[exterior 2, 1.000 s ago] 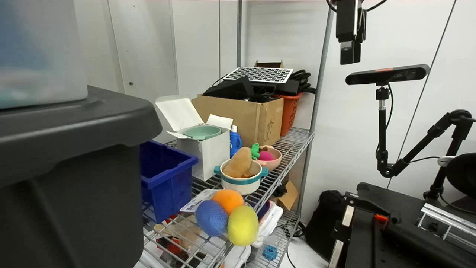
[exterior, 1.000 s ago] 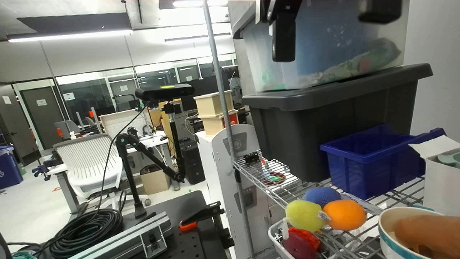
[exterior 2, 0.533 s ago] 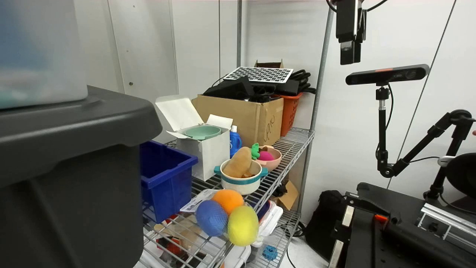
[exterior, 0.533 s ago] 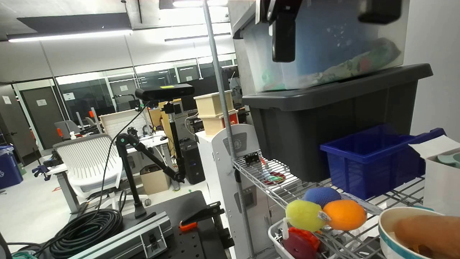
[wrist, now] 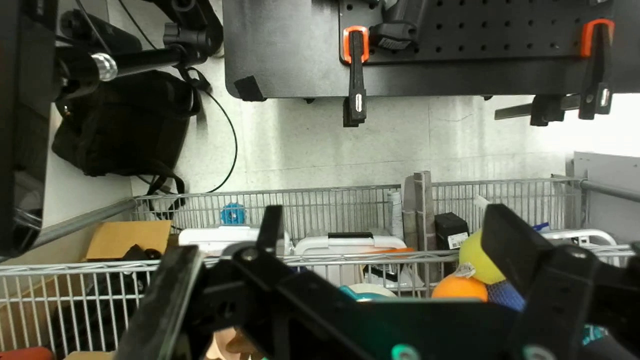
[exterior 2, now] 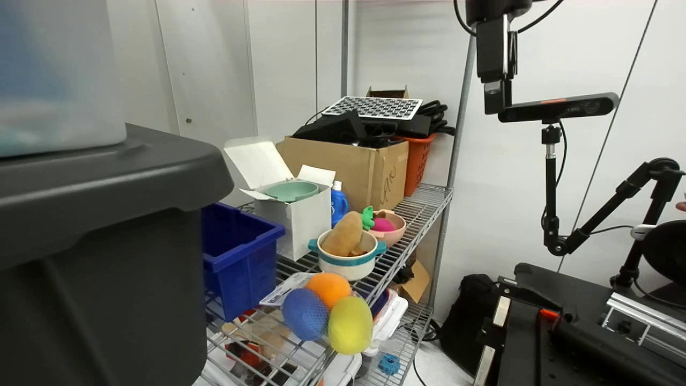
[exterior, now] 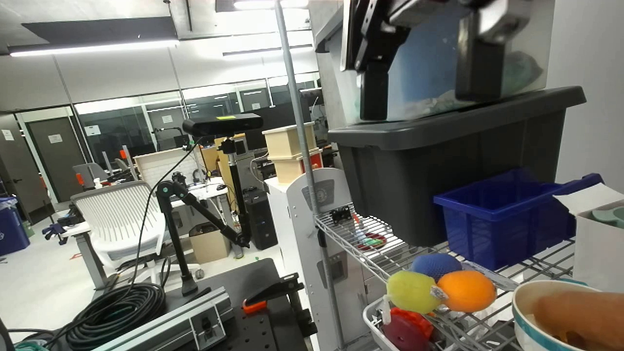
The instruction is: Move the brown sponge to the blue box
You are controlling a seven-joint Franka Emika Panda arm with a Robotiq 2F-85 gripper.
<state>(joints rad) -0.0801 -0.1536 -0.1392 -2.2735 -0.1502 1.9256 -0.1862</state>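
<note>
The brown sponge (exterior 2: 344,234), a rounded tan-brown piece, sits upright in a white pot (exterior 2: 347,261) with a teal band and handles. It also shows at the edge of an exterior view (exterior: 580,314). The blue box (exterior 2: 247,281) stands on the wire shelf beside the dark grey tote; it also shows in an exterior view (exterior: 480,239). My gripper (exterior: 424,95) is open and empty, high above the shelf; it also shows in an exterior view (exterior 2: 498,99). In the wrist view its fingers (wrist: 385,227) are spread; they hide the sponge and most of the pot.
The big dark grey tote (exterior: 453,175) with a clear bin on top rises beside the blue box. Netted toy balls (exterior 2: 350,324) hang at the shelf's front edge. A white carton (exterior 2: 305,220), a pink bowl (exterior 2: 394,236) and a cardboard box (exterior 2: 343,166) stand on the shelf.
My gripper has moved down in both exterior views, and slightly left in them, over the last half second. It stays open. The sponge, pot and blue box have not moved.
</note>
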